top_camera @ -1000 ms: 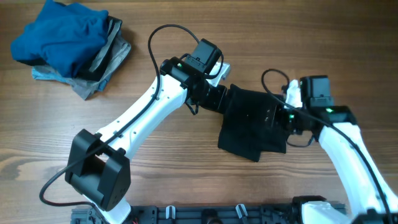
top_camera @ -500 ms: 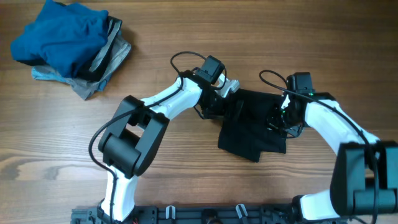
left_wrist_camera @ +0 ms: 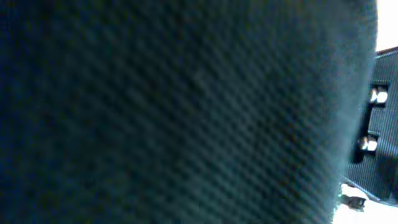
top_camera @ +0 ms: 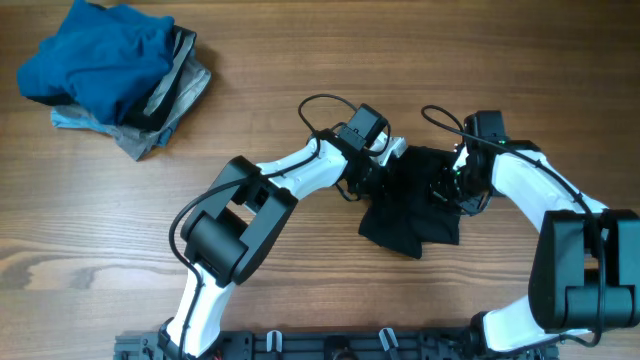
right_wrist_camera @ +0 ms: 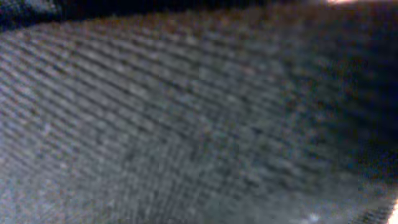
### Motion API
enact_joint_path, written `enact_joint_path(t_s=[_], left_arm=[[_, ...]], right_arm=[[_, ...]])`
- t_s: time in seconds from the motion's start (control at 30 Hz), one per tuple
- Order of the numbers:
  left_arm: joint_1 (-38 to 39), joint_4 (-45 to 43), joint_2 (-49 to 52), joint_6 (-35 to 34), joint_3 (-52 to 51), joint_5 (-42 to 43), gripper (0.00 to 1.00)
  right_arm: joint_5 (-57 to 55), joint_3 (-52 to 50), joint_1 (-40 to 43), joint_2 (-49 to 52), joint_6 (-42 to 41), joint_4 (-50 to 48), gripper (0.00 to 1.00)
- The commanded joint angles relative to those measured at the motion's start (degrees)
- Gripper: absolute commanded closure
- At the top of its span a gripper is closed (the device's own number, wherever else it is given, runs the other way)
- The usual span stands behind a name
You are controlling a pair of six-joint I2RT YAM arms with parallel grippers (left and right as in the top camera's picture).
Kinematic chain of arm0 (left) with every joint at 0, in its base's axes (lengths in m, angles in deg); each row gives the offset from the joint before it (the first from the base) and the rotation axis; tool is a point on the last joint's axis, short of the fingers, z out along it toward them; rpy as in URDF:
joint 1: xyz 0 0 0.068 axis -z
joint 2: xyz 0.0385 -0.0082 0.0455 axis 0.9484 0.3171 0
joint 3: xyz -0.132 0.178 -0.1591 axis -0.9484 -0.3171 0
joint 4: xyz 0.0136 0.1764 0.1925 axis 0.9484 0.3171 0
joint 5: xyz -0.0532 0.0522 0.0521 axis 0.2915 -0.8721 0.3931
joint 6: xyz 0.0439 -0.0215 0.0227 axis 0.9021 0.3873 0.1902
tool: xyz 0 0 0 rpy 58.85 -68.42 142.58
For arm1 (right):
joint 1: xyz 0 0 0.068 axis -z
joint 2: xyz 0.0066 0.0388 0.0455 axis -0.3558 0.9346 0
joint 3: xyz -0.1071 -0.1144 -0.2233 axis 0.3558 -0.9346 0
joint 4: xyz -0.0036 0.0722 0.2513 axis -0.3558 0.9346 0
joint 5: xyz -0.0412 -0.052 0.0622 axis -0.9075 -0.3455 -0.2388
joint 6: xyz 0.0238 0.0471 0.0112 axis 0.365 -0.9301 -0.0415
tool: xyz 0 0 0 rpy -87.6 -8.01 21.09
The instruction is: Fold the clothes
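Observation:
The black T-shirt (top_camera: 410, 215) lies crumpled on the wooden table at centre right. My left gripper (top_camera: 385, 175) is at its upper left edge and my right gripper (top_camera: 448, 188) is at its upper right edge, close together. The fabric bunches up between them and follows them, so both seem shut on it. Black weave fills the left wrist view (left_wrist_camera: 186, 112) and the right wrist view (right_wrist_camera: 186, 124), hiding the fingers. No white tag shows.
A pile of other garments sits at the far left: a bright blue one (top_camera: 95, 60) on top of grey ones (top_camera: 170, 100). The right arm's dark body shows at the left wrist view's right edge (left_wrist_camera: 379, 124).
The left gripper has moved toward the right one. The left one shifted right with the shirt's upper left edge, and the shirt's top has narrowed and bunched.

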Motion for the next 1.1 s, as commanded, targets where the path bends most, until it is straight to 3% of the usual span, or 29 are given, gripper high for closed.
enact_joint_path(t_s=[0.0, 0.13, 0.3, 0.5, 0.63, 0.8, 0.83, 0.87, 0.9, 0.93, 0.97, 1.07], left_arm=[[-0.85, 2.71, 0.17, -0.35, -0.22, -3.52, 0.96], [-9.05, 14.64, -5.40, 7.26, 3.28, -3.52, 0.96], [-23.04, 30.45, -15.19, 15.15, 18.69, -3.06, 0.96], [-41.22, 27.39, -18.97, 16.57, 34.62, -3.56, 0.96], [-56.08, 19.28, -18.14, 14.01, 35.56, -3.56, 0.96], [-67.49, 23.21, -11.21, 10.62, 35.50, -3.56, 0.96], [-68.39, 24.22, -9.84, 10.47, 35.50, -3.56, 0.90], [-69.70, 26.36, -7.34, 10.34, 35.50, -3.54, 0.71], [-70.62, 28.57, -5.14, 9.81, 35.50, -3.52, 0.58], [-71.38, 30.86, -3.37, 7.93, 35.50, -3.52, 0.55], [-72.13, 32.85, -1.62, 5.90, 35.50, -3.54, 0.45], [-73.46, 34.82, -0.28, 5.55, 35.50, -3.52, 0.34]], right_arm=[[2.05, -2.14, -1.40, 2.23, 3.15, 2.32, 0.96], [2.08, 0.04, -0.11, -9.77, 7.67, 9.14, 0.96], [2.05, 2.05, 0.85, -25.53, 6.88, 8.72, 0.96], [2.08, 2.03, 0.83, -28.72, 5.55, 8.26, 0.96], [2.05, 2.03, 0.83, -28.61, 5.40, 8.26, 0.96], [2.05, 2.03, 0.83, -28.61, 4.04, 7.91, 0.96], [2.08, 2.03, 0.83, -28.61, 3.89, 7.85, 0.96], [2.05, 2.03, 0.83, -28.61, 3.91, 7.58, 0.95], [2.08, 2.03, 0.83, -28.61, 3.89, 7.48, 0.96], [2.05, 2.03, 0.83, -28.61, 3.89, 7.48, 0.96], [2.05, 2.03, 0.83, -28.61, 3.91, 7.50, 0.96], [2.05, 2.03, 0.83, -28.61, 3.93, 7.48, 0.96]])
